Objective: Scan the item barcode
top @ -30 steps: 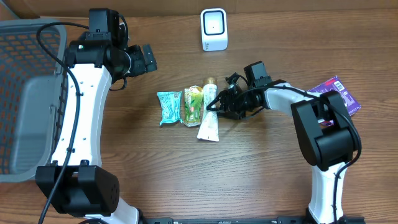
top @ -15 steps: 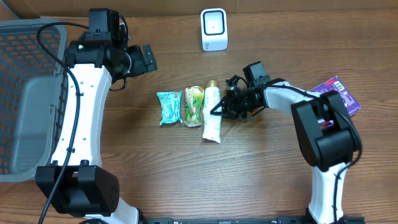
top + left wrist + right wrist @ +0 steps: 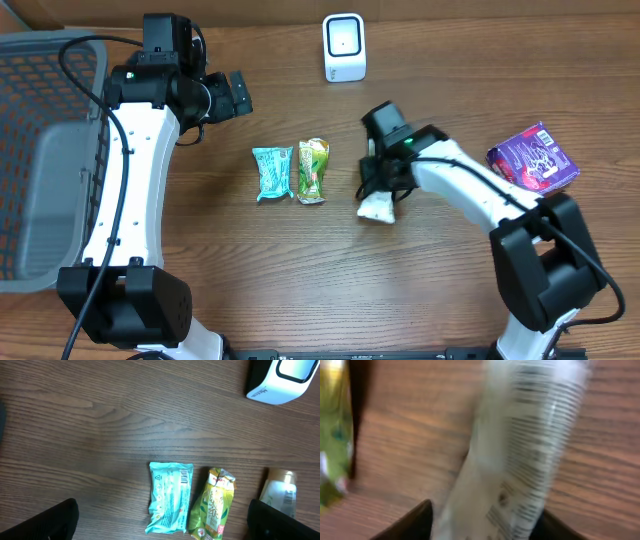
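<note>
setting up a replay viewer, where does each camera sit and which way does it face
Overhead: fixed above the table, facing straight down; left arm and right arm both show.
Left wrist: on the left arm, facing down at teal packet, green packet and scanner; open left fingers in the bottom corners.
Right wrist: on the right arm, close over the blurred white tube; right fingers flank it at the bottom.
Shared: overhead and left wrist both show the two packets, scanner and tube.
</note>
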Controlling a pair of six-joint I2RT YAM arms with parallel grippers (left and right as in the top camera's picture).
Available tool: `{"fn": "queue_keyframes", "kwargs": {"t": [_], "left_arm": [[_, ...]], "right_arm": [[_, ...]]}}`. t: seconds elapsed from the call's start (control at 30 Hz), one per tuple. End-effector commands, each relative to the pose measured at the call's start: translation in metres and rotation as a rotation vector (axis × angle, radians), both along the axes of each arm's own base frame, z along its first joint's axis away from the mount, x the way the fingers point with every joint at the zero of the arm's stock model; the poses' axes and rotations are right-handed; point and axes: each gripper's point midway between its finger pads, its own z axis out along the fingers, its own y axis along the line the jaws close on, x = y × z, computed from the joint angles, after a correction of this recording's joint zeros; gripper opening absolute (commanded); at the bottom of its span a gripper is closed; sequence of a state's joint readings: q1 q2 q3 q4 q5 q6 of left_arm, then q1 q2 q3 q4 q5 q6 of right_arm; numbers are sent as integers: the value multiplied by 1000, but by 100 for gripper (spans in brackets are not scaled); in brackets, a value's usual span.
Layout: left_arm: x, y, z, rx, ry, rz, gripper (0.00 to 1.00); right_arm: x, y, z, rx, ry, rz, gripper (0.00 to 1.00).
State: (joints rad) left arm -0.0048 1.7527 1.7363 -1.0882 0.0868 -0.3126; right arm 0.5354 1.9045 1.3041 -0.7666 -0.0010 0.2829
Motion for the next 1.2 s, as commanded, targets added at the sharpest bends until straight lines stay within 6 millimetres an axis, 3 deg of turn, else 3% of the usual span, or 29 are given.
{"fn": "queue_keyframes", "kwargs": {"t": [0.0, 0.13, 0.27, 0.37, 0.5, 0.63, 0.9, 1.07, 1.17], "left_arm": [[1, -1, 11, -11, -28, 6, 100], [1, -1, 11, -11, -28, 6, 100], [1, -1, 11, -11, -28, 6, 100], [1, -1, 11, -11, -27, 6, 100], [1, -1, 11, -11, -28, 6, 100], [1, -1, 11, -11, -27, 6, 100], [1, -1, 11, -11, -28, 6, 100], [1, -1, 11, -11, -28, 6, 100], [1, -1, 11, -11, -27, 6, 100]], "right_arm": [[4, 11, 16, -72, -91, 77, 71], [8, 15, 37, -25, -72, -22, 70], [19, -8, 67, 47, 2, -190, 72], [18, -24, 70, 138, 108, -313, 76], [0, -36, 52, 271, 298, -441, 76], [-21, -35, 31, 373, 423, -463, 76], [-29, -11, -19, 493, 429, -618, 70], [-36, 8, -40, 528, 401, -704, 68], [-40, 13, -48, 496, 364, -695, 61]]}}
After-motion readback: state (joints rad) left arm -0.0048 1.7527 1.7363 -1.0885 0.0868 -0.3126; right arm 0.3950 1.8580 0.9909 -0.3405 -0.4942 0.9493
